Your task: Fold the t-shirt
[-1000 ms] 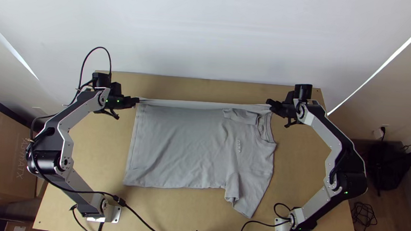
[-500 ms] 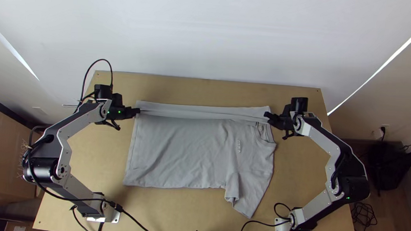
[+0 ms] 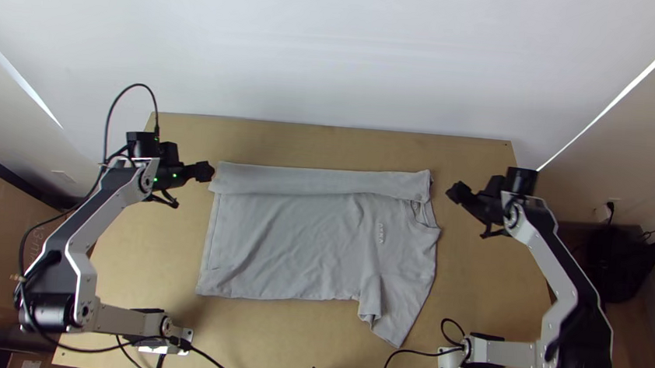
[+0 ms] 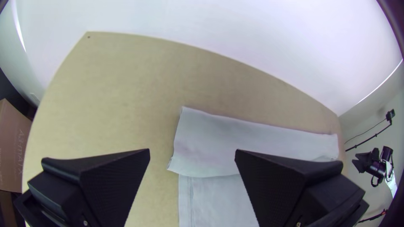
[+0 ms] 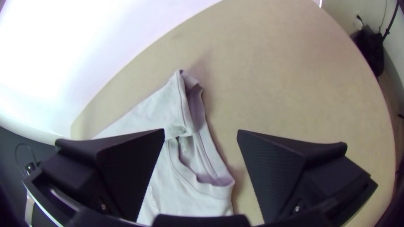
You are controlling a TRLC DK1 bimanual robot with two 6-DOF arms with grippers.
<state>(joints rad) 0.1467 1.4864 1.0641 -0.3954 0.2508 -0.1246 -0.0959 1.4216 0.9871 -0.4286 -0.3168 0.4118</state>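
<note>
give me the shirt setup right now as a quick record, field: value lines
shirt: grey t-shirt, flat on the table
far side: folded over in a long strip
near side: one sleeve sticking out toward the arms' bases
left gripper: open, beside the hem end
right gripper: open, beside the collar end
fold: partly done

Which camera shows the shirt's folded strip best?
The top view: the folded strip lies uncovered there along its whole length. The left wrist view shows it slanting away, partly hidden; the right wrist view, its end by the collar.
</note>
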